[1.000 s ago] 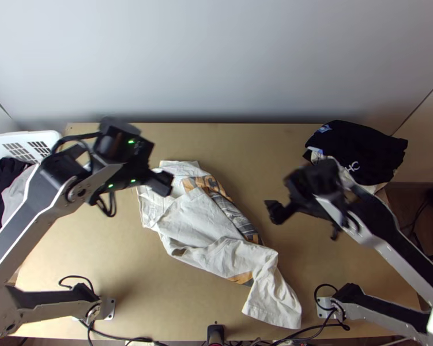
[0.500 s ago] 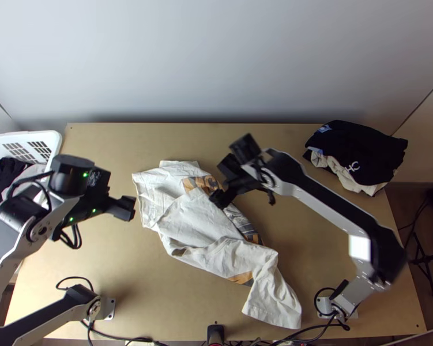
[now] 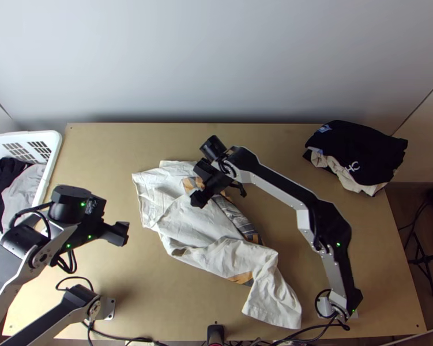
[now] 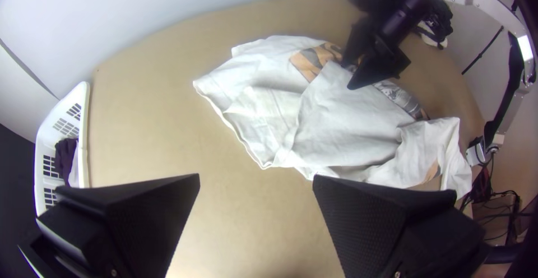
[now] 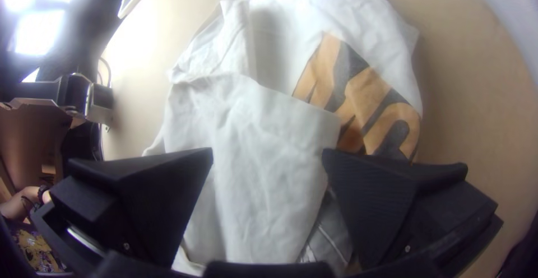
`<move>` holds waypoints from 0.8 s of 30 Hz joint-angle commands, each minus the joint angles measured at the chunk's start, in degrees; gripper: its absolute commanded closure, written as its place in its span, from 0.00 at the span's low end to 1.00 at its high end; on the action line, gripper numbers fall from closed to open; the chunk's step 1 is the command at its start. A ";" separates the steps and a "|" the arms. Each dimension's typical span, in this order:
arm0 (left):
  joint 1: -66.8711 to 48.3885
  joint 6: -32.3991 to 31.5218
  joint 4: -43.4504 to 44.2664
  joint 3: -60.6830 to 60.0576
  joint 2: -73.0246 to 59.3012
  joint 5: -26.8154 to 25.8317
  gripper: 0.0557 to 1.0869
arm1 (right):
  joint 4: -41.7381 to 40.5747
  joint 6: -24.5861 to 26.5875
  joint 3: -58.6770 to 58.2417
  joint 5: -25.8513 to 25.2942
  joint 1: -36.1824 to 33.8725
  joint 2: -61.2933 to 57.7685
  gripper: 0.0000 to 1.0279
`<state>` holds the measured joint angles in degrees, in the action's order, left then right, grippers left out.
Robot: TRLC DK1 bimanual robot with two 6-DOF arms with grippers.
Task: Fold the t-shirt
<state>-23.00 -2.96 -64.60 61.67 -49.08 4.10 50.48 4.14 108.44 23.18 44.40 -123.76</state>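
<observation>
The shirt [image 3: 196,230] lies bunched and partly folded over itself, across the middle of the table [image 3: 141,294]. Its long axis runs on a slant, from far left to near right. The broad end is at the far left. The other end narrows and points near and right, bending more steeply toward the near edge, left of the right arm's base [image 3: 337,308]. An orange and grey print [image 5: 364,93] follows the shirt's far right side; a smaller orange patch [image 3: 241,278] shows low on its near side. The right gripper [image 3: 219,194] is over the far part, beside the print, fingers spread; whether they touch the cloth I cannot tell. The left gripper [image 3: 118,233] is left of the shirt, apart from it, its fingers wide apart.
</observation>
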 commanded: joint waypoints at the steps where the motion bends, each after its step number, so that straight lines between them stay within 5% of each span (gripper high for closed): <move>1: 0.15 -0.03 0.70 -3.93 2.32 -0.85 0.05 | 0.41 0.08 6.08 0.38 -0.46 -6.31 0.11; 22: -0.99 -0.03 3.43 -7.79 0.12 -3.40 0.05 | 4.45 0.43 8.63 -0.50 -2.30 -7.63 0.16; 24: -1.43 0.32 4.57 -9.11 -0.84 -3.40 0.05 | 4.54 0.69 8.63 -0.50 -1.51 -7.72 0.33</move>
<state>-23.51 -3.16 -62.00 55.55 -48.14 1.19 54.24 4.45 117.08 22.70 41.87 -131.31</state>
